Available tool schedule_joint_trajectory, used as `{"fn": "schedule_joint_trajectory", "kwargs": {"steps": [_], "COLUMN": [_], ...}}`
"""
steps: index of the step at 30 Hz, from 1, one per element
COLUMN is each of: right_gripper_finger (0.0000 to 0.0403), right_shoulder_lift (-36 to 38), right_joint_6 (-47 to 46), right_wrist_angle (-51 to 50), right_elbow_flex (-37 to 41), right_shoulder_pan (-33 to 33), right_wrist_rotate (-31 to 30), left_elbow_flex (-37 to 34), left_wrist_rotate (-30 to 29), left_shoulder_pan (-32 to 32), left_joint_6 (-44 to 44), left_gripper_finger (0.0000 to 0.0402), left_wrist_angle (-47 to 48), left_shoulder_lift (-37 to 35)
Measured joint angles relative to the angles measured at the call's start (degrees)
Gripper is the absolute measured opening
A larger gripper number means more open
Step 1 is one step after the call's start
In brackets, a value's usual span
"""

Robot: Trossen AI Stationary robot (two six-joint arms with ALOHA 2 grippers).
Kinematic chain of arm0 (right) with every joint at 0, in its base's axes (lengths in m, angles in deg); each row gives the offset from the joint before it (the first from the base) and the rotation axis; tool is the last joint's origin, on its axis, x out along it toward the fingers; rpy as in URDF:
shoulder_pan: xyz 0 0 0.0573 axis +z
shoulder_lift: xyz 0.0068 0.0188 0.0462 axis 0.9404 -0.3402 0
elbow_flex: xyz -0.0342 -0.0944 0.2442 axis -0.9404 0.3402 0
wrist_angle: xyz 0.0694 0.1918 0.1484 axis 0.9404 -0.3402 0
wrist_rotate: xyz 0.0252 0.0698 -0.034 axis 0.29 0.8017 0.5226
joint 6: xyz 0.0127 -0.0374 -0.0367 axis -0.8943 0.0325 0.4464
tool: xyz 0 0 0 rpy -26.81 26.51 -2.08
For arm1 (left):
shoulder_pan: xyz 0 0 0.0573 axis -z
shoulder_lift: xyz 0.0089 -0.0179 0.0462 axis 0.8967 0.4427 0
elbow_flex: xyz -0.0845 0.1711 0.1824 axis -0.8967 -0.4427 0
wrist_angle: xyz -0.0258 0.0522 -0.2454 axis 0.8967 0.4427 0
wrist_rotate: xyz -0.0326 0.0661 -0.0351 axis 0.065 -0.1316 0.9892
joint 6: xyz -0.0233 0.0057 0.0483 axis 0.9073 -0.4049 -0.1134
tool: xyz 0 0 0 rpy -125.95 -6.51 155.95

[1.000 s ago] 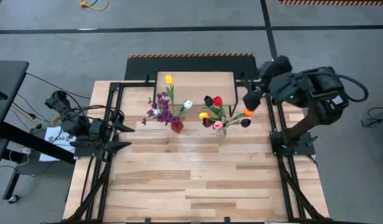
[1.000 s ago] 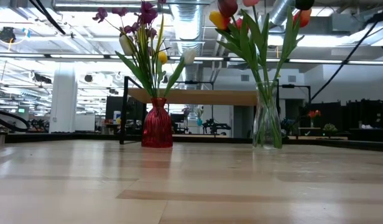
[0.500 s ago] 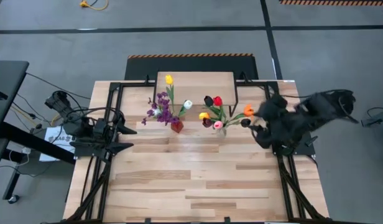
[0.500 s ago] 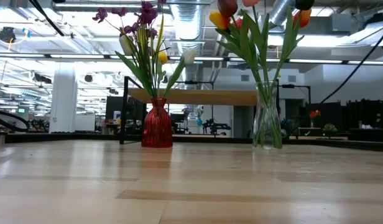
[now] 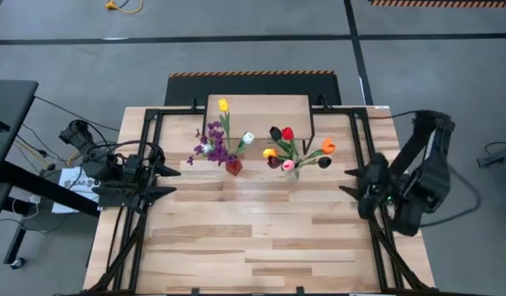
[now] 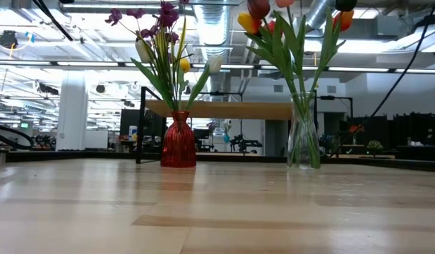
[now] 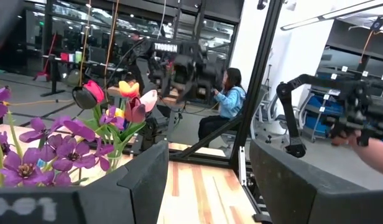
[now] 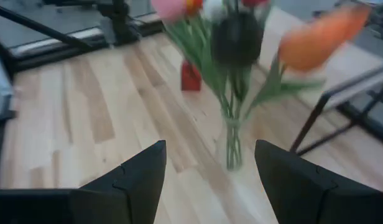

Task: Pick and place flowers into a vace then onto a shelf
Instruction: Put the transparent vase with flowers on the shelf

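A red vase (image 5: 234, 167) stands on its base on the table and holds purple blossoms (image 5: 213, 145), a yellow tulip and a white tulip. Right of it a clear glass vase (image 5: 293, 171) holds several tulips (image 5: 287, 146): red, near-black, yellow, pink and orange. Both stand just in front of the light-wood shelf (image 5: 261, 109) at the table's far edge. My left gripper (image 5: 166, 181) hangs open at the table's left edge and points at the vases. My right gripper (image 5: 348, 182) hangs open at the right edge; its wrist view shows the glass vase (image 8: 232, 147) ahead of its open fingers.
Black frame rails (image 5: 146, 140) run along the table's left and right sides beside both arms. The shelf stands on thin black legs (image 8: 309, 127). The table's near half (image 5: 253, 247) is bare planks. A seated person (image 7: 227, 102) shows in the room beyond the table.
My right gripper has swung from above the shelf's right end down and toward the table's near and right edge. It has turned and now points at the glass vase from the right. It has stayed open. The vases and flowers have not moved.
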Motion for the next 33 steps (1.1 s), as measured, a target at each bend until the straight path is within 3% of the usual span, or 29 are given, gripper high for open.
{"fn": "schedule_joint_trajectory", "kwargs": {"steps": [3,11,21,27,33], "right_gripper_finger": [0.0240,0.0240,0.0240,0.0240,0.0240], "right_shoulder_lift": [-1.0,-6.6,-18.8,-28.7,-35.7], "right_joint_6": [-2.8,2.8,7.9,11.6,12.5], "right_wrist_angle": [7.1,31.1,54.5,67.0,72.5], "right_elbow_flex": [8.0,20.0,25.8,26.0,25.9], "right_shoulder_pan": [-0.9,-5.9,-14.8,-17.9,-22.6], "right_wrist_rotate": [-0.7,-6.7,-9.5,-14.5,-15.7], "left_elbow_flex": [0.0,0.0,0.0,0.0,0.0], "left_wrist_rotate": [0.0,-0.1,1.4,1.5,2.2], "left_shoulder_pan": [0.0,0.0,0.0,0.0,0.0], "left_joint_6": [0.0,0.0,0.4,0.4,0.5], "left_gripper_finger": [0.0215,0.0215,0.0215,0.0215,0.0215], "left_wrist_angle": [0.0,0.0,2.2,2.7,3.7], "left_shoulder_lift": [0.0,0.0,0.0,0.0,0.0]}}
